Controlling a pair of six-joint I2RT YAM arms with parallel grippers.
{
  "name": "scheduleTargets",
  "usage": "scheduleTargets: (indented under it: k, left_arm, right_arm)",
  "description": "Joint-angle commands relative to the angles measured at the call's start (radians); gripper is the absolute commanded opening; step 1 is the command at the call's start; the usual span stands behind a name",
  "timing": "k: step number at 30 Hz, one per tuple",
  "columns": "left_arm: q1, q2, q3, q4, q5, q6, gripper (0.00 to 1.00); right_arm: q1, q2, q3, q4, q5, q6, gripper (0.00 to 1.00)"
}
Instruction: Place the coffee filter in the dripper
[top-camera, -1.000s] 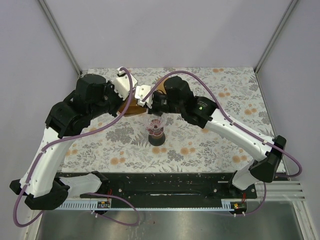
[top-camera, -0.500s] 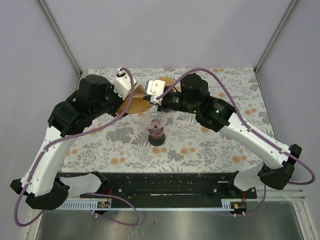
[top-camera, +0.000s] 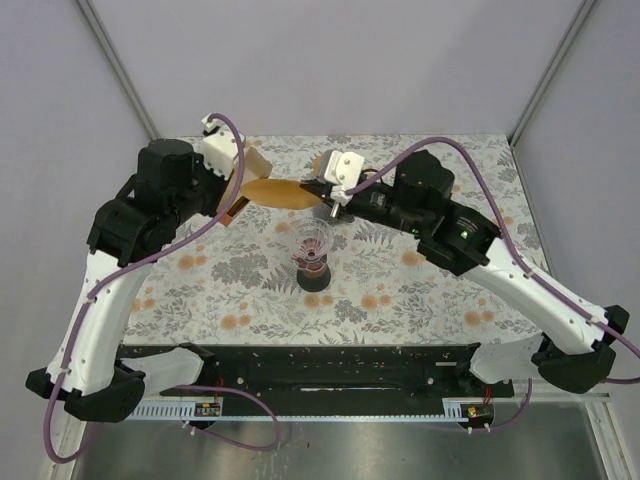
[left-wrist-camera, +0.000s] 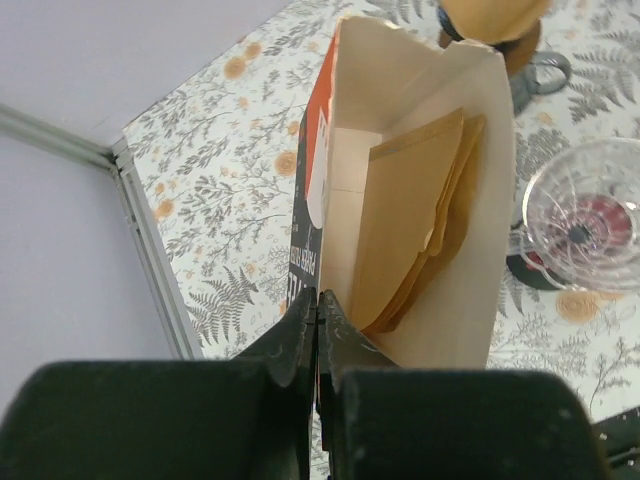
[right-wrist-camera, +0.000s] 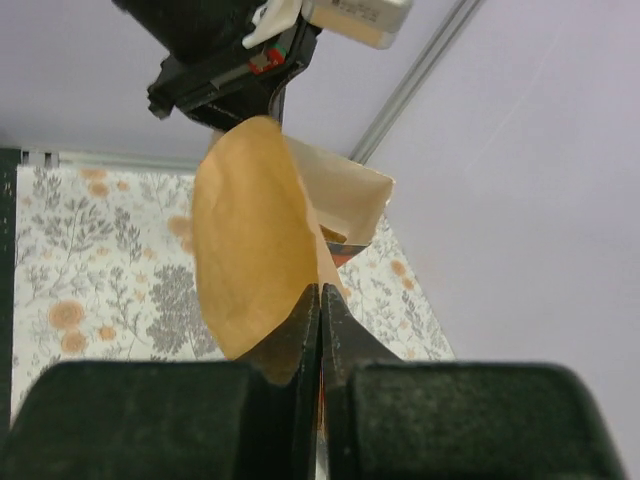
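Note:
A brown paper coffee filter (top-camera: 283, 193) hangs in the air, pinched at its edge by my shut right gripper (top-camera: 325, 203). In the right wrist view the filter (right-wrist-camera: 250, 230) fans out to the left of the gripper (right-wrist-camera: 319, 295). My left gripper (left-wrist-camera: 317, 300) is shut on the side wall of an open filter box (left-wrist-camera: 470, 200), which holds more brown filters (left-wrist-camera: 410, 230). The clear glass dripper (top-camera: 312, 243) stands on a dark base at mid-table, just below and in front of the held filter. It also shows at the right edge of the left wrist view (left-wrist-camera: 585, 225).
A floral cloth (top-camera: 420, 290) covers the table. Purple walls and a metal frame post (left-wrist-camera: 150, 250) close in the back and sides. A black rail (top-camera: 320, 365) runs along the near edge between the arm bases.
My right gripper has pulled back to the right, drawing the filter out of the box. The left arm has shifted the box back and to the left.

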Motion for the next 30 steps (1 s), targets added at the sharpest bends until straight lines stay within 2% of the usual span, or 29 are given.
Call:
scheduleTargets:
  k: [1, 8, 15, 22, 30]
  left_arm:
    - [0.088, 0.003, 0.033, 0.113, 0.045, -0.074, 0.00]
    - [0.312, 0.035, -0.085, 0.255, 0.211, -0.161, 0.00]
    - [0.425, 0.161, -0.258, 0.442, 0.310, -0.283, 0.00]
    - [0.462, 0.343, -0.404, 0.631, 0.311, -0.356, 0.00]
    - [0.464, 0.374, -0.528, 0.795, 0.327, -0.361, 0.00]
  right_arm:
    - [-0.009, -0.077, -0.020, 0.137, 0.060, 0.103, 0.00]
    - [-0.014, -0.070, -0.033, 0.095, 0.173, 0.206, 0.00]
    - [-0.043, -0.065, -0.065, 0.067, 0.195, 0.276, 0.00]
    - [-0.125, -0.071, -0.103, 0.058, 0.115, 0.345, 0.00]
    - [-0.175, -0.076, -0.142, 0.027, 0.077, 0.375, 0.00]
